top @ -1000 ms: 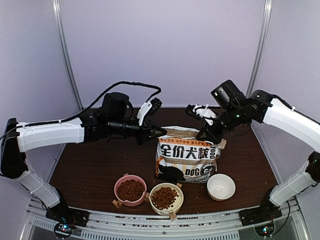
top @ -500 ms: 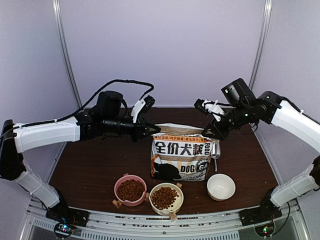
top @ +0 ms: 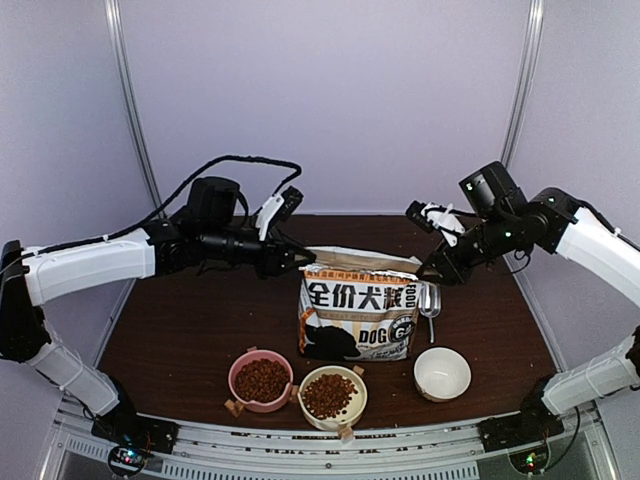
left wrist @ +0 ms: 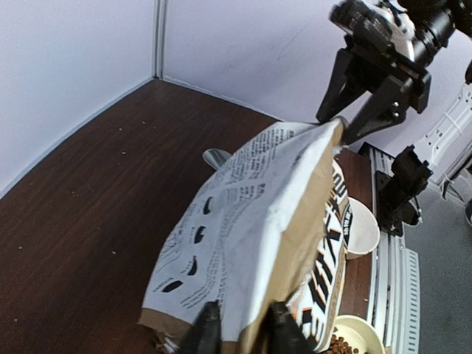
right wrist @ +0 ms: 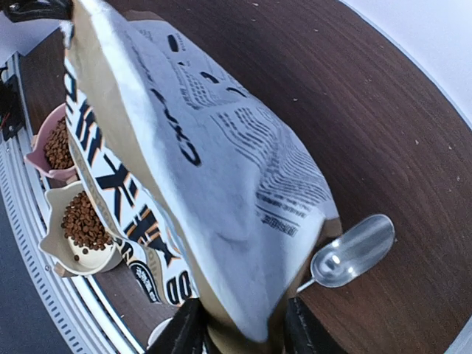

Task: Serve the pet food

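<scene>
Pet food, dark reddish-brown kibble, lies heaped in the pink bowl [top: 261,380] and the cream bowl [top: 330,394]; it also shows in the right wrist view [right wrist: 81,219]. The kraft-brown printed bag [top: 358,318] stands upright between the arms. My left gripper [top: 299,260] is opening at the bag's top left corner [left wrist: 243,324]. My right gripper [top: 432,272] is opening at the bag's top right corner [right wrist: 247,317]. The white bowl [top: 442,373] at the front right holds no kibble.
A shiny metal scoop [top: 430,303] lies on the brown table [top: 180,330] right of the bag and shows in the right wrist view [right wrist: 352,251]. The three bowls stand in a row near the table's front edge. White walls close in the back and sides.
Both grippers have moved apart and slightly back, opening at the bag's top corners. The bag has shifted left and its top edge is stretched wider; the scoop beside it has come into view.
</scene>
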